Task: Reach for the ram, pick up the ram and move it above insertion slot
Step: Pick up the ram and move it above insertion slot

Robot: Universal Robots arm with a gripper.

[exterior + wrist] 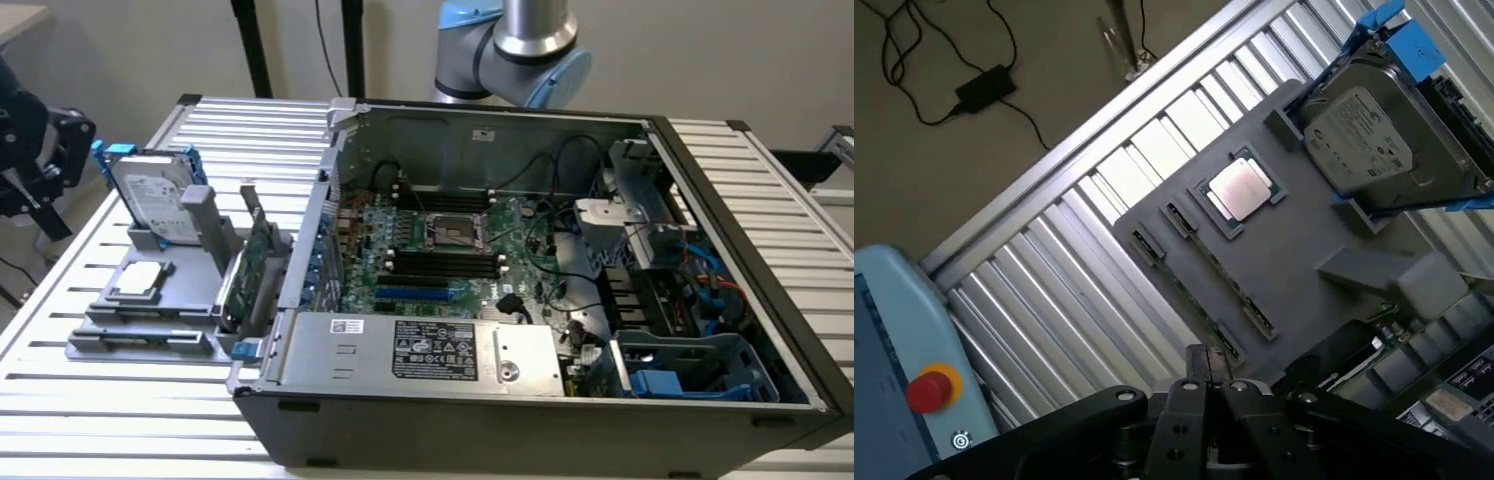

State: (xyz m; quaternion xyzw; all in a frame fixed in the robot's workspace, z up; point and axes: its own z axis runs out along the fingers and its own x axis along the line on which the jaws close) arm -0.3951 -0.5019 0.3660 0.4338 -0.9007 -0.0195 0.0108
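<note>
pincer shut narrow | grey holder just ahead of tips | processor chip beyond | hard drive farthest

wall: plain, pale | table: ribbed aluminium slats | floor: brown, with black cables and power brick

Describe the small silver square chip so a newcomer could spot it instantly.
Find the open computer case; on the exterior view's left of it sits a gray holder on the slatted table. The chip lies flat in a square recess there, unlike the upright hard drive and the green cards standing on edge.
</note>
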